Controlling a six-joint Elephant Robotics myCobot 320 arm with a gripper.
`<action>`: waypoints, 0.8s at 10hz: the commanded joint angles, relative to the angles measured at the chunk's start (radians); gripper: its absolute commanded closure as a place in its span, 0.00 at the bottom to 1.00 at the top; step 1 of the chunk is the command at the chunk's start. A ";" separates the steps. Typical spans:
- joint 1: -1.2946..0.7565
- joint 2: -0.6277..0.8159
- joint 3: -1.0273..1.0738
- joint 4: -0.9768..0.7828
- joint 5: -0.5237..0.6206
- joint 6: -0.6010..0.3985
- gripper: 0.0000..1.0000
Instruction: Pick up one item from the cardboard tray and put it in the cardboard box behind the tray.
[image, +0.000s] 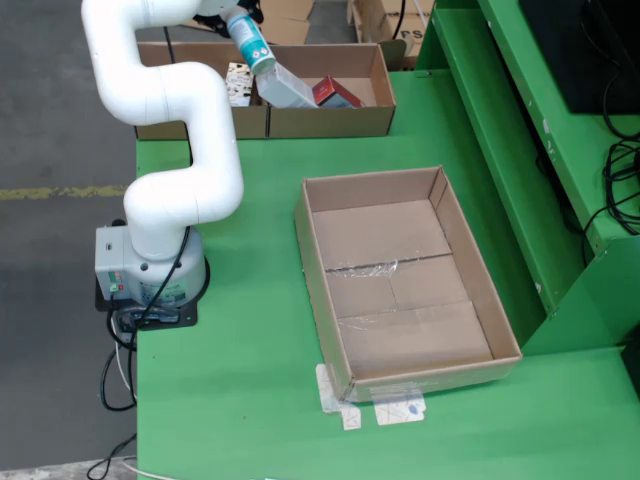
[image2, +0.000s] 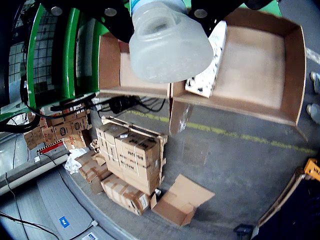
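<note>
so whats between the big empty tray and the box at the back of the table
In the fixed view, only bare green table lies between the cardboard tray and the cardboard box. The gripper view does not show that stretch.

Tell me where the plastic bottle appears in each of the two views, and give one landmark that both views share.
Fixed view: the bottle is at the top, left of centre, hanging tilted from the arm over the far cardboard box.
Claw view: the bottle fills the top centre, seen from its bottom end.
Shared landmark: the black-and-white patterned carton, at the divider of the far box, left of the bottle in the fixed view and right of it in the claw view.
</note>
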 joint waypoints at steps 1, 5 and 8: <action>0.046 -0.200 0.343 0.095 0.087 0.225 1.00; 0.126 -0.157 0.343 -0.140 0.166 0.304 1.00; 0.135 -0.158 0.343 -0.146 0.171 0.316 1.00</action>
